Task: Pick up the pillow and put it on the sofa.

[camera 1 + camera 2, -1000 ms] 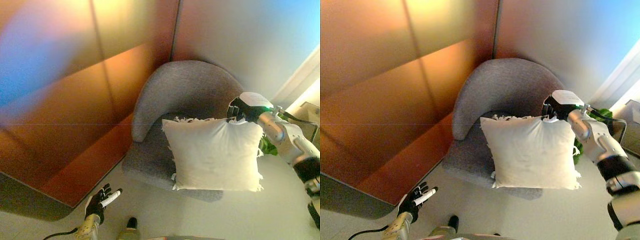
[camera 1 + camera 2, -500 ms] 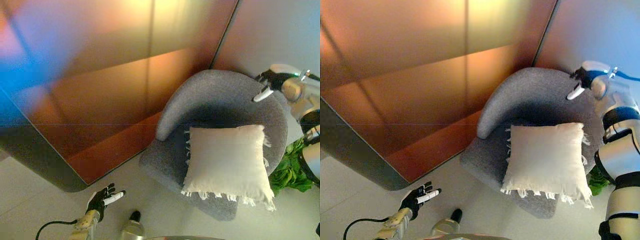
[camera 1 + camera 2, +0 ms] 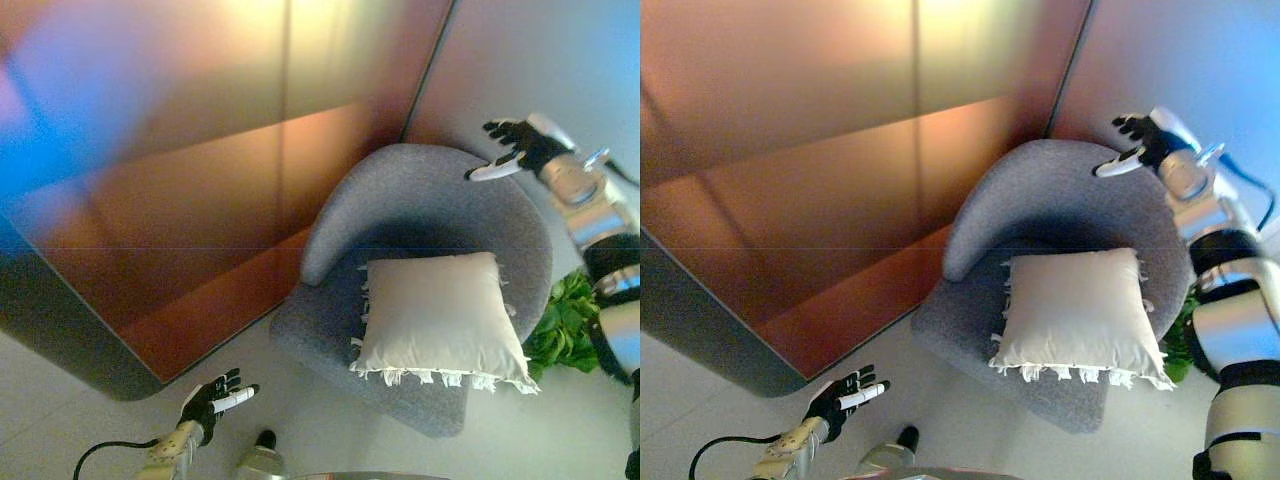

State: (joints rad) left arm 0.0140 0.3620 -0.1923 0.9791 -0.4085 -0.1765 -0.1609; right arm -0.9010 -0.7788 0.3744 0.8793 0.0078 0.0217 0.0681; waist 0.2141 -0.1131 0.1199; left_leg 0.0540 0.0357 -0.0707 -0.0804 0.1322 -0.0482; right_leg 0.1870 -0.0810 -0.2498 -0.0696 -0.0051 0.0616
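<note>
The pillow (image 3: 438, 318), white and square with a fringe along its edges, lay on the seat of the sofa (image 3: 420, 205), a grey tub-shaped seat with a curved back. The pillow leaned a little against the back cushion, its front fringe lying short of the seat's front edge. No hand touched it.

The right hand (image 3: 515, 145) was up above the sofa's back rim, well apart from the pillow, with its fingers spread and straight and nothing in them. One white-tipped finger pointed out toward the left over the backrest.

The left hand (image 3: 213, 402) was low at the lower left, over the pale floor (image 3: 90, 425), far from the sofa. Its fingers were relaxed and splayed, holding nothing, a white-covered finger sticking out to the right.

Behind the sofa stood a wall of glossy copper-brown panels (image 3: 190, 200) on the left and a plain grey wall (image 3: 560, 70) on the right, meeting in a corner just behind the backrest. A green plant (image 3: 568, 335) showed beside the sofa's right side, partly hidden by the right arm; whether it touched the sofa was unclear from this angle.
</note>
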